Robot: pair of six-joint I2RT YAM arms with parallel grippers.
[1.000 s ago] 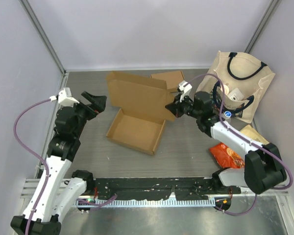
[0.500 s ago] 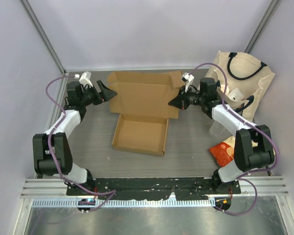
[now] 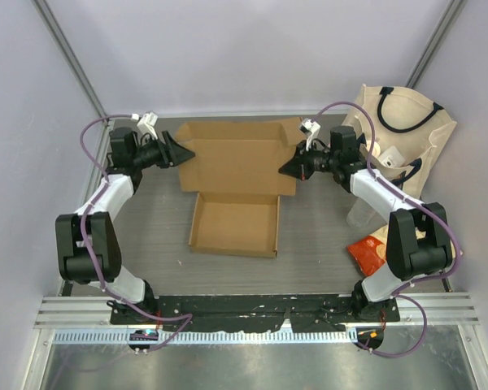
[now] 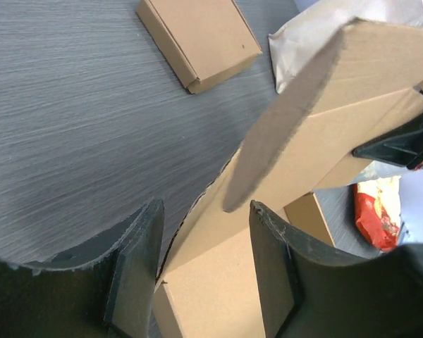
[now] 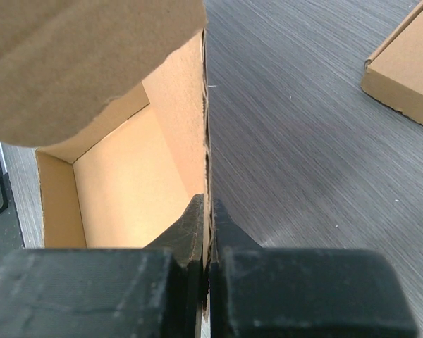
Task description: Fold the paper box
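The brown paper box lies open mid-table, its tray flat and its lid panel raised behind it. My left gripper is at the lid's left edge. In the left wrist view it is open, with the cardboard flap between its fingers. My right gripper is at the lid's right edge. In the right wrist view it is shut on the thin cardboard wall beside the tray's inside.
A canvas tote bag stands at the back right. A red snack packet lies near the right arm. A second, small closed cardboard box lies behind the lid, also in the right wrist view. Side walls are close.
My left gripper came down to the lid's left edge and began to close, while my right gripper stayed shut at the lid's right edge. The box turned square to the camera, and in the last half second it shifted slightly.
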